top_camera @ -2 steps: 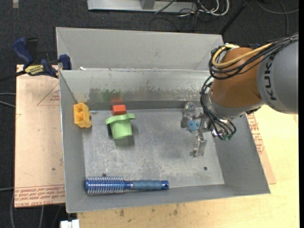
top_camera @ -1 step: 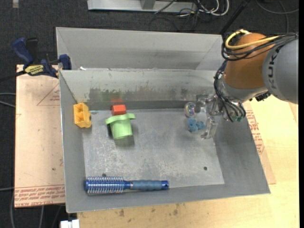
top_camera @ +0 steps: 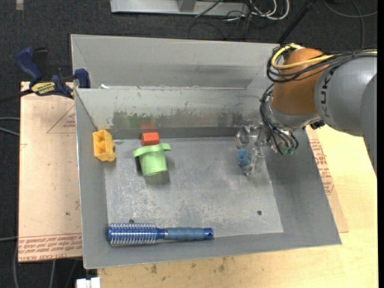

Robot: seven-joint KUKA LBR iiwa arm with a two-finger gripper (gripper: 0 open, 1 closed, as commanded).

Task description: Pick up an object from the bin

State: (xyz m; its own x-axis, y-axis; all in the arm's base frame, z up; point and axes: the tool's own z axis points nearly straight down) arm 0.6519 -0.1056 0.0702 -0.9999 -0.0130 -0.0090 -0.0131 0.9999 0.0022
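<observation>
Hanging low near the bin's [top_camera: 198,197] right wall, the gripper [top_camera: 251,161] sits right against a small blue piece [top_camera: 243,158], the thing nearest it and the likely pick. Whether the gripper is spread, closed, or already clamped on that piece cannot be told, since the wrist's metal parts and cables crowd together there. To do the step well, the piece should be centred under the gripper before any closing, and the lift should go straight up, clear of the sloped right wall. The piece's shape is hard to make out, and part of it seems hidden behind the gripper. Well apart, toward the left wall, lie a yellow block [top_camera: 103,145] and an orange cube [top_camera: 150,138] just behind a green cylinder [top_camera: 152,159]. A blue brush [top_camera: 159,234] lies along the front edge.
</observation>
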